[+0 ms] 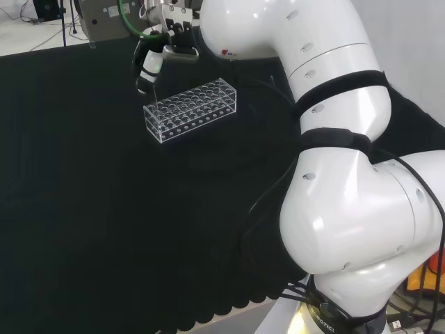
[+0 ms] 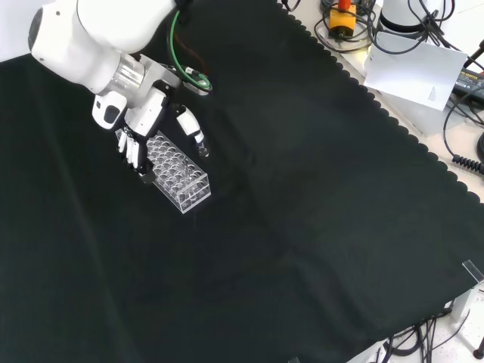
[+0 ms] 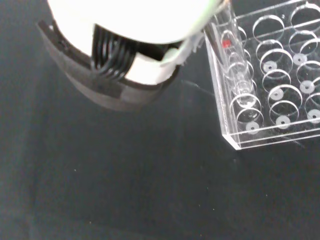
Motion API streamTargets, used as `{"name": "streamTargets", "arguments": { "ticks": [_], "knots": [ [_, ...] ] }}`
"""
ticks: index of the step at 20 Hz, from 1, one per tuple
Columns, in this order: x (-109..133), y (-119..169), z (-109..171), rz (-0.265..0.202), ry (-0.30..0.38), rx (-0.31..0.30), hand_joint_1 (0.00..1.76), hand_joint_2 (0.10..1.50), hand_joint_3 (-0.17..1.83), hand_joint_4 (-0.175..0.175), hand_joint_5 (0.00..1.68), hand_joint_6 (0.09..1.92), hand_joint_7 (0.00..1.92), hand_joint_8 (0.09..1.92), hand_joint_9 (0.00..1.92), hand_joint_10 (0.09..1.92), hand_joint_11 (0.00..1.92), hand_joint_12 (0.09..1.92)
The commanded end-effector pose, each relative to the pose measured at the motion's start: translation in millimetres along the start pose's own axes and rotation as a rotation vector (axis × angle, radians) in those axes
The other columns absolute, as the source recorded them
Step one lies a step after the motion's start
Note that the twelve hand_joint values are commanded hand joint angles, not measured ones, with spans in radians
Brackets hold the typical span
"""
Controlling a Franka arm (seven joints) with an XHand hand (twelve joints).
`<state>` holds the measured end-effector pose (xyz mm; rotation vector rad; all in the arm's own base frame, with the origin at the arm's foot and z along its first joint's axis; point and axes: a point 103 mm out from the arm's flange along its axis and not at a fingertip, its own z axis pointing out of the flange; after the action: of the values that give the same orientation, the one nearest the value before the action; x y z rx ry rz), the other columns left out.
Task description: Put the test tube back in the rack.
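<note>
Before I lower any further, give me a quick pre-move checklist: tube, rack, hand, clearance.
1. Tube over a rack hole: ok. In the wrist view it stands at the end row of the rack, its bottom in or just above a corner hole.
2. Tube seated fully: cannot tell; the glass is too clear to judge depth.
3. Hand grip on tube: cannot tell; the fingers around it are hidden.
4. Rack flat on the cloth: ok in the head and front views.
5. Target hole free: ok; the holes seen look empty.
6. Hand clear of rack: cannot tell; the front view shows fingers close beside its end.
</note>
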<state>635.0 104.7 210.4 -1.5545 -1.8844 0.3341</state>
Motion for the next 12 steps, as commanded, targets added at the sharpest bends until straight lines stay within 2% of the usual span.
{"name": "streamTargets", "arguments": {
  "ticks": [1, 12],
  "knots": [
    [10, -16, -16, -0.042, 0.020, -0.051, 1.13, 0.48, 0.74, 0.003, 0.42, 0.56, 0.31, 0.91, 0.45, 0.90, 0.16, 1.54],
    [24, -59, -66, -0.071, -0.027, -0.150, 1.12, 0.48, 0.74, 0.001, 0.39, 0.48, 0.28, 0.92, 0.41, 0.91, 0.14, 1.55]
  ]
}}
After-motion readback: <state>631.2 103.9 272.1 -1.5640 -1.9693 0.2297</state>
